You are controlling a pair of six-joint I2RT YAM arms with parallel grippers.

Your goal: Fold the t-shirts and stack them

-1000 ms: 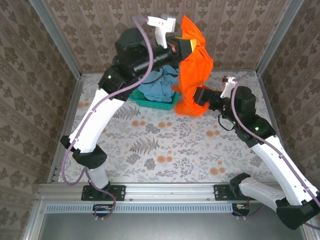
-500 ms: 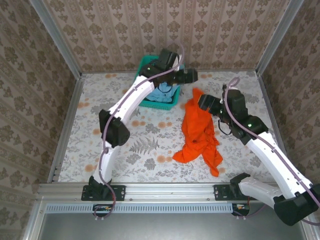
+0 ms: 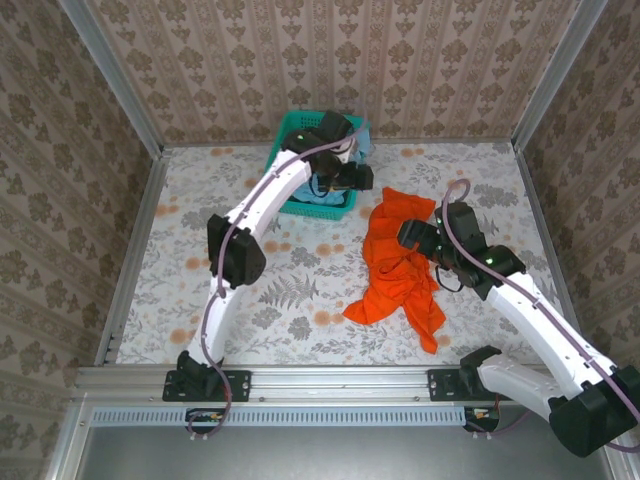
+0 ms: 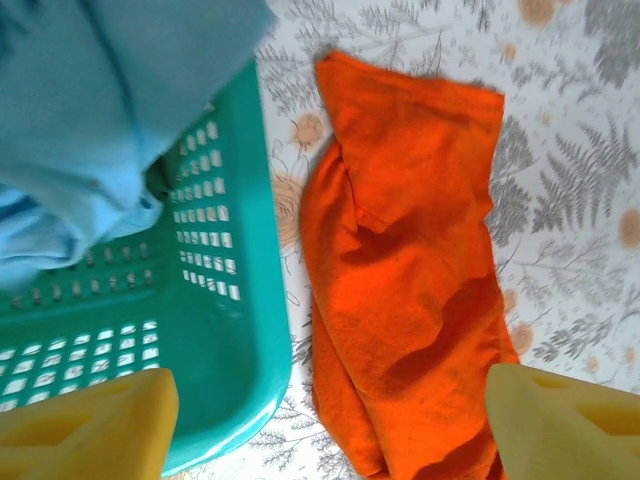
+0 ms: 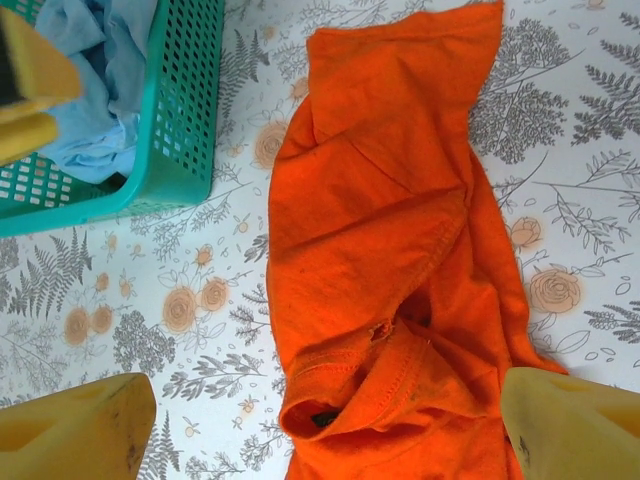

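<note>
Top external: orange t-shirt lies crumpled on the desk, blue t-shirt sits in the basket, left pincer and right pincer hover open and empty, and moving the basket to the left with the left pincer looks next.

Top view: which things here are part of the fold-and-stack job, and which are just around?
Job:
- orange t-shirt, crumpled
- pale blue t-shirt, bunched up

Just around:
- teal mesh basket, holding the blue one
- floral table
</note>
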